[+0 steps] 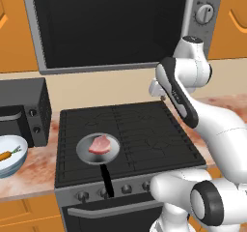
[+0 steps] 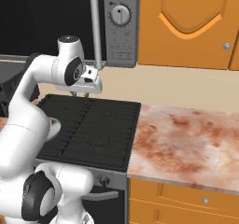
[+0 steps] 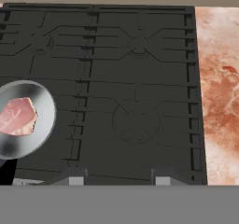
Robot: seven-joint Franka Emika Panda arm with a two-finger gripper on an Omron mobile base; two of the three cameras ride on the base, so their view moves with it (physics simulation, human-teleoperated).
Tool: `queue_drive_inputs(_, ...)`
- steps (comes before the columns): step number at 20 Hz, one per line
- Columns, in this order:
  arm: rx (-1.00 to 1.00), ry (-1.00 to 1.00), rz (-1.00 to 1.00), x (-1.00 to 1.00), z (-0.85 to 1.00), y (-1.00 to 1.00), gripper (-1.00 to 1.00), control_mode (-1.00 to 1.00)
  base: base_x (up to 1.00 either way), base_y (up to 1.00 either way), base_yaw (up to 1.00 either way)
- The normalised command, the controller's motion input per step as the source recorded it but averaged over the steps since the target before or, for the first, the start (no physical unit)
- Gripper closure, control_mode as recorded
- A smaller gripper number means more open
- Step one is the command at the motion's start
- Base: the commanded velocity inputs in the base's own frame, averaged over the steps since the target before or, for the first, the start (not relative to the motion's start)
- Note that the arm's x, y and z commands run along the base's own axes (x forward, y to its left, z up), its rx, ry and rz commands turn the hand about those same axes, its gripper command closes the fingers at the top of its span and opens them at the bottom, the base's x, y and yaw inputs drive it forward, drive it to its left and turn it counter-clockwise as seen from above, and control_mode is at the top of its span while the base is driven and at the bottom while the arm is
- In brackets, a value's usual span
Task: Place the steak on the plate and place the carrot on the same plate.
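Pinkish steak (image 3: 17,115) in grey pan (image 3: 42,125), lying left of and below the tool (image 3: 114,178); tool part-open, holding nothing.

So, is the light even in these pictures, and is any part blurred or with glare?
Left base view: flat, even light, steak in the frying pan sharp, no glare. Right base view: the same, soft shade under the arm. Hand view: stove grates slightly soft, pan rim shows a pale sheen.
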Motion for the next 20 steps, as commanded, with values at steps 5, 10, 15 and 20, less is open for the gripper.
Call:
queue_drive_inputs(5,0.0,0.0,0.0,0.0,-0.06,0.12,-1.0,-1.0,0.0,0.0,0.0)
queue_drive_inputs(10,0.0,0.0,-0.03,0.0,-0.2,0.55,-1.0,-1.0,0.0,0.0,0.0)
queue_drive_inputs(15,0.0,0.01,-0.03,0.0,-0.41,0.61,-1.0,-1.0,0.0,0.0,0.0)
queue_drive_inputs(20,0.01,0.02,-0.02,0.05,-0.53,0.49,-1.0,-1.0,0.0,0.0,0.0)
